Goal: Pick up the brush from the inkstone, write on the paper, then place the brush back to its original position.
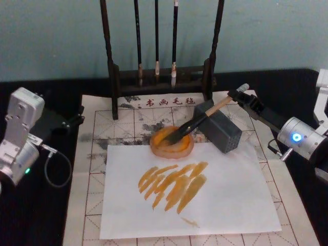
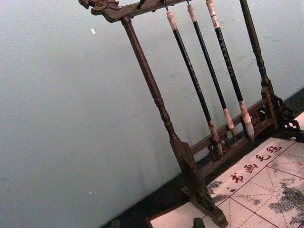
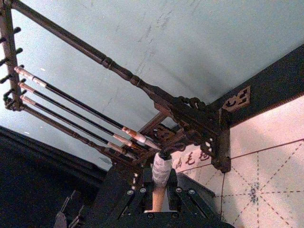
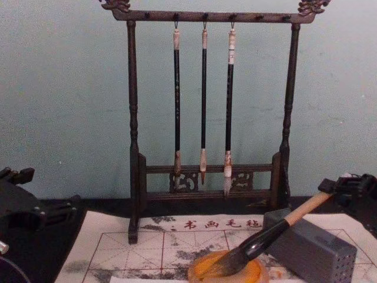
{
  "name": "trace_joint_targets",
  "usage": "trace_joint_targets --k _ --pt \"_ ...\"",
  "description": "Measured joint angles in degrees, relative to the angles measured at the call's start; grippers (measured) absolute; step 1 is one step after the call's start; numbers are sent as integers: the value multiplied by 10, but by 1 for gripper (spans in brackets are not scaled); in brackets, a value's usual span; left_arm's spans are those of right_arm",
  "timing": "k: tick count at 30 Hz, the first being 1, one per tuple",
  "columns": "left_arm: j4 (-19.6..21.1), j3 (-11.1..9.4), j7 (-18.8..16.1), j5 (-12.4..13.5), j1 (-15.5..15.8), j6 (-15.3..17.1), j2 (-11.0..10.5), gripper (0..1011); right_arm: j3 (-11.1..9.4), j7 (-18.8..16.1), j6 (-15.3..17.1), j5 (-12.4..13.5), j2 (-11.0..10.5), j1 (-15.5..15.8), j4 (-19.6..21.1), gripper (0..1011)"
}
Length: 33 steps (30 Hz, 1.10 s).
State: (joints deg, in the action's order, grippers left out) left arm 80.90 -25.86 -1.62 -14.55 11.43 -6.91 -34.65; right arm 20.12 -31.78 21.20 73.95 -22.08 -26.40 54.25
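The brush [image 1: 205, 115] lies slanted, its dark tip in the orange inkstone [image 1: 160, 150] and its pale handle across a grey block [image 1: 223, 133]. My right gripper [image 1: 237, 95] is shut on the handle's far end. In the right wrist view the white cord-wrapped end [image 3: 160, 171] sticks out between its fingers [image 3: 137, 197]. From the chest view the brush [image 4: 277, 230] rises from the inkstone [image 4: 253, 272] to that gripper [image 4: 344, 191]. The white paper [image 1: 230, 205] in front carries several orange strokes. My left gripper [image 1: 59, 122] is parked at the left, off the mat.
A dark wooden rack [image 1: 115, 77] with three thin hanging brushes [image 4: 203, 100] stands behind the inkstone. The gridded felt mat [image 1: 97, 154] lies under the paper. Black table borders both sides, and a cable [image 1: 48, 169] loops near the left arm.
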Motion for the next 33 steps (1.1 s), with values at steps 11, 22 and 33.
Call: trace_joint_targets --k 11,22,33 --pt "0 0 0 0 0 0 0 1001 0 0 0 0 0 0 0 192" --pt "0 0 0 0 0 0 0 1001 0 0 0 0 0 0 0 192" --pt "0 0 0 0 0 0 0 1001 -1 -4 19 36 -8 1 10 191"
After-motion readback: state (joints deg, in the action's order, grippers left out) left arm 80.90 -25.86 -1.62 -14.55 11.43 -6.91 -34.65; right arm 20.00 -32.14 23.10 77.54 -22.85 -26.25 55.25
